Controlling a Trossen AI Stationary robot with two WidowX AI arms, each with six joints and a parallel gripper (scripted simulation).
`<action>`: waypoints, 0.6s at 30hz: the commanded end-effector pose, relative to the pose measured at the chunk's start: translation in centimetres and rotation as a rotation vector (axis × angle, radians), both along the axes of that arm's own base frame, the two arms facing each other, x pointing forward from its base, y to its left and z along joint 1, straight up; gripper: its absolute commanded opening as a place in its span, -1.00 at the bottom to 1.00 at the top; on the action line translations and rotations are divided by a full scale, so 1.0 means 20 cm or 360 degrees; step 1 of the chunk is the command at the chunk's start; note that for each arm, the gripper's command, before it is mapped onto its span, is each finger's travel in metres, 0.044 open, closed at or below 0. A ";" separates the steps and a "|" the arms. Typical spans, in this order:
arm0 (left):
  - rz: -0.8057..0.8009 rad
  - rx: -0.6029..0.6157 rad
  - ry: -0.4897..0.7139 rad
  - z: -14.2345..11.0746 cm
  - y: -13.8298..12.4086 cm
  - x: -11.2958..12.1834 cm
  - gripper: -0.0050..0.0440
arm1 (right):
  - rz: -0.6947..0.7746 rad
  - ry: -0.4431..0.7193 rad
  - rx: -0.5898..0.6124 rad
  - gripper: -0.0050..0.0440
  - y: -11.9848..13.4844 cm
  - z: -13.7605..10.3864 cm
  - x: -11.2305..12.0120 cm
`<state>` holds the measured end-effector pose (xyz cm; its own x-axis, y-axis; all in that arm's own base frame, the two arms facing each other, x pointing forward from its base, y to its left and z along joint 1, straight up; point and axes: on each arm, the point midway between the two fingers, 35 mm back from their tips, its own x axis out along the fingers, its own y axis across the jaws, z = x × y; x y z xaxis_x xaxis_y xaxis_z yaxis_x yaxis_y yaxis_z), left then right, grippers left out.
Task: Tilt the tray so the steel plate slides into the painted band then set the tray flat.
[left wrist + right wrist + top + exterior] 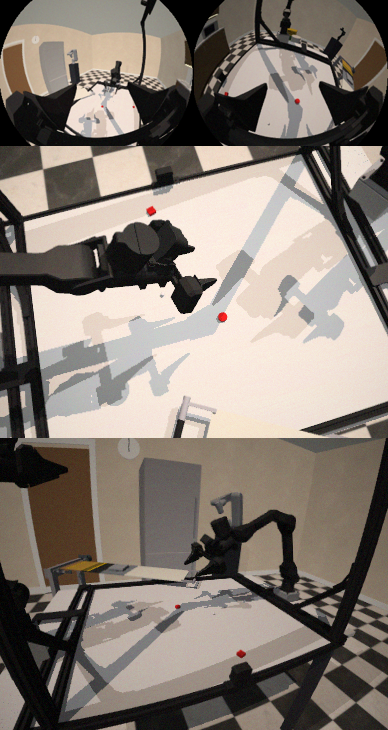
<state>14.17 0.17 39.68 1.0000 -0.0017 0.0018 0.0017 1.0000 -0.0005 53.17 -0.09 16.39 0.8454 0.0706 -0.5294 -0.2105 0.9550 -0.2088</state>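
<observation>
The long tray lies beyond the table's far edge in the exterior view, on its stand; its cream end shows at the bottom of the top view. The steel plate looks like a grey piece on a dark stretch of the bed, beside yellow and orange paint; the band's lines are too small to tell whether it lies inside. Whether the tray is level is unclear. My right gripper is open and empty above the table, apart from the tray. My left gripper is open and empty, high up.
A red ball lies mid-table. A red cube lies near one edge, by a black block. Black frame posts and rails surround the table.
</observation>
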 end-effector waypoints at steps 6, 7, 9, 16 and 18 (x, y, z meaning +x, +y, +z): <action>0.0003 -0.0003 -0.0012 0.01 0.06 -0.21 1.00 | -0.0422 0.0100 0.0383 1.00 -0.30 0.06 -0.03; 0.0003 -0.0003 -0.0011 0.00 0.07 -0.24 1.00 | -0.0473 0.0111 0.0428 1.00 -0.33 0.07 -0.04; 0.0003 -0.0003 -0.0009 0.00 0.09 -0.28 1.00 | -0.0578 0.0132 0.0519 1.00 -0.40 0.08 -0.06; 0.0003 -0.0001 -0.0003 -0.03 0.13 -0.40 1.00 | -0.0842 0.0173 0.0747 1.00 -0.57 0.11 -0.11; 0.0003 -0.0001 -0.0001 -0.05 0.15 -0.45 1.00 | -0.0950 0.0185 0.0838 1.00 -0.63 0.12 -0.14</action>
